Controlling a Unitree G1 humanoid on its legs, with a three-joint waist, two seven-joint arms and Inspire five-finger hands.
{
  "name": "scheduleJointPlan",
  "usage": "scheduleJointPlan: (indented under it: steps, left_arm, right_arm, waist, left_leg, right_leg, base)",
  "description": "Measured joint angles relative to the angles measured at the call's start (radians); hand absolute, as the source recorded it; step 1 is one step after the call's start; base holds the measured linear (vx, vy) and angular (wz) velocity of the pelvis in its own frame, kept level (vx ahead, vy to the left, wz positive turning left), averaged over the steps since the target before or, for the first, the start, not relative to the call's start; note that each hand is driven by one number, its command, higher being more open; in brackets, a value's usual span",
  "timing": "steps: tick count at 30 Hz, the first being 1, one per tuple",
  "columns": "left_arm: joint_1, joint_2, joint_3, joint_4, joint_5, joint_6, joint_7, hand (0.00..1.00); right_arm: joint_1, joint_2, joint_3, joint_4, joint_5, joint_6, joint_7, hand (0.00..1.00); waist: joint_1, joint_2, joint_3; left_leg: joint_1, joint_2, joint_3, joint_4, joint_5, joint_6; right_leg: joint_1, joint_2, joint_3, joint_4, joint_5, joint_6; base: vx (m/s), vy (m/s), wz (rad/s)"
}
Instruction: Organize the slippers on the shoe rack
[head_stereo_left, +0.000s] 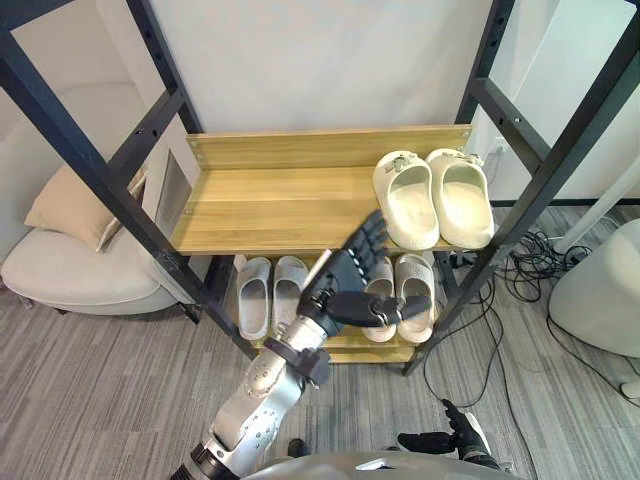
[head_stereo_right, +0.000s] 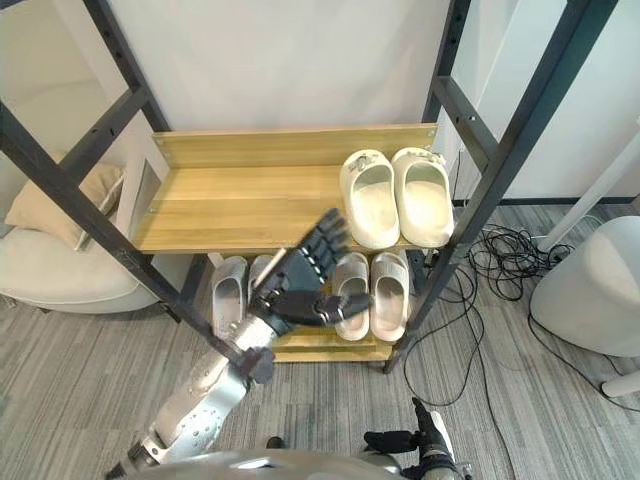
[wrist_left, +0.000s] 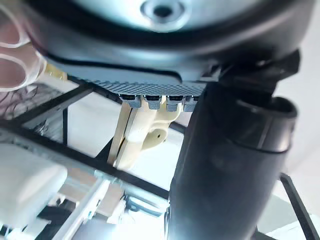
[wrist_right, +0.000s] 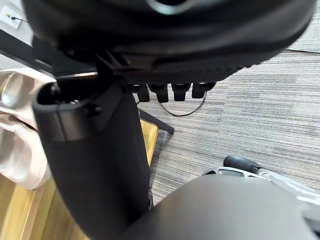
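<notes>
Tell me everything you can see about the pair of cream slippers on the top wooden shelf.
The cream slippers are a matched pair of closed-toe clogs that look like soft moulded foam, each with a small ornament on the toe cap. They lie side by side, soles down, toes toward the back wall, at the right end of the upper wooden shelf, with their heels near its front edge. The open left hand is just in front of them; whether it touches them cannot be told.

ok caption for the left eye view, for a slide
Left hand open before the shoe rack, cream slippers on its upper shelf.
</notes>
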Motion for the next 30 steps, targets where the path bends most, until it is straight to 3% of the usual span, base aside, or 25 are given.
scheduleJointPlan:
  steps: [6, 13, 18, 22, 27, 30]
  left_arm:
    - [0.06, 0.024, -0.082, 0.021, -0.007, 0.028, -0.091, 1.0]
    - [0.101, 0.018, -0.074, 0.324, 0.147, 0.029, -0.112, 1.0]
    - [0.157, 0.003, 0.025, 0.543, 0.293, 0.039, -0.087, 1.0]
    - [0.168, -0.039, 0.177, 0.688, 0.439, 0.039, -0.022, 1.0]
    - [0.159, -0.082, 0.318, 0.858, 0.648, 0.037, 0.08, 1.0]
    - [0.153, -0.114, 0.396, 0.941, 0.693, 0.038, 0.118, 1.0]
  right_arm:
    - [-0.001, -0.008, 0.005, 0.0, -0.018, -0.004, 0.009, 1.0]
    - [0.0, -0.009, 0.006, 0.001, -0.019, -0.006, 0.01, 1.0]
    - [0.0, 0.0, 0.005, 0.001, -0.019, -0.006, 0.01, 1.0]
    - [0.0, 0.017, -0.006, 0.001, -0.019, -0.006, 0.008, 1.0]
    - [-0.004, 0.024, -0.019, 0.004, -0.018, -0.006, 0.005, 1.0]
    - [-0.014, 0.036, -0.047, 0.025, -0.017, -0.005, -0.003, 1.0]
  waist:
    - [0.001, 0.008, -0.005]
    - [0.003, 0.004, -0.016]
    - [0.005, -0.014, -0.02]
    - [0.011, -0.031, -0.017]
    - [0.012, -0.034, -0.016]
    - [0.013, -0.034, -0.014]
  left_leg:
    - [0.0, 0.002, -0.007, 0.003, -0.001, -0.002]
    - [0.003, 0.005, -0.008, 0.004, -0.001, -0.002]
    - [0.004, 0.005, -0.007, 0.004, -0.002, -0.003]
    - [0.005, 0.005, -0.004, 0.004, -0.002, -0.004]
    - [0.011, 0.006, 0.007, 0.003, -0.006, -0.006]
    - [0.016, 0.007, 0.014, 0.003, -0.009, -0.007]
  right_leg:
    - [0.004, 0.008, -0.006, -0.002, -0.001, 0.001]
    - [0.007, 0.01, -0.006, -0.003, -0.002, 0.0]
    - [0.007, 0.01, -0.004, -0.005, -0.002, 0.0]
    - [0.007, 0.009, -0.002, -0.005, -0.002, 0.001]
    - [0.008, 0.01, 0.008, -0.005, -0.002, 0.001]
    - [0.01, 0.011, 0.017, -0.004, -0.002, 0.0]
  base:
    - [0.0, -0.001, 0.01]
    - [0.0, 0.0, 0.0]
    - [0.0, 0.0, 0.0]
    - [0.0, 0.0, 0.0]
    - [0.0, 0.0, -0.05]
    - [-0.01, 0.004, -0.08]
